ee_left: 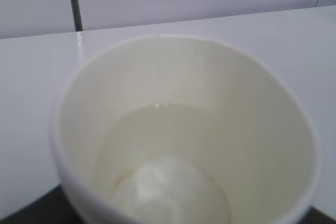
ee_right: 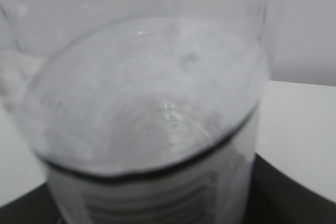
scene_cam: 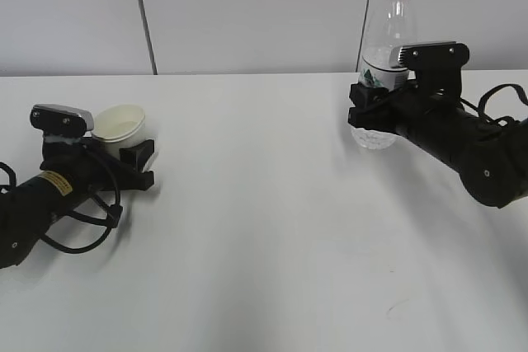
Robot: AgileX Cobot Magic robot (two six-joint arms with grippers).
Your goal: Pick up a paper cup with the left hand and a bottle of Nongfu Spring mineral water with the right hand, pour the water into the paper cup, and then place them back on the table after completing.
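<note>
The white paper cup (scene_cam: pixel 120 124) stands at the left of the table (scene_cam: pixel 264 228), between the jaws of my left gripper (scene_cam: pixel 124 144), which looks shut on it. In the left wrist view the cup (ee_left: pixel 184 72) fills the frame and holds clear water (ee_left: pixel 173 145), with a dark finger (ee_left: pixel 21 214) at the bottom corner. My right gripper (scene_cam: pixel 371 113) is shut on the lower part of the upright, uncapped clear bottle (scene_cam: pixel 388 39), whose base is a little above the table. A little water (scene_cam: pixel 375 135) is left in it. In the right wrist view the bottle (ee_right: pixel 152 103) fills the frame, with a finger (ee_right: pixel 299 187) beside it.
A pale wall with a dark vertical seam (scene_cam: pixel 142 14) runs behind the table's far edge. Black cables (scene_cam: pixel 82 232) loop beside the left arm and a cable (scene_cam: pixel 495 92) arches by the right arm. White tabletop lies between the two arms.
</note>
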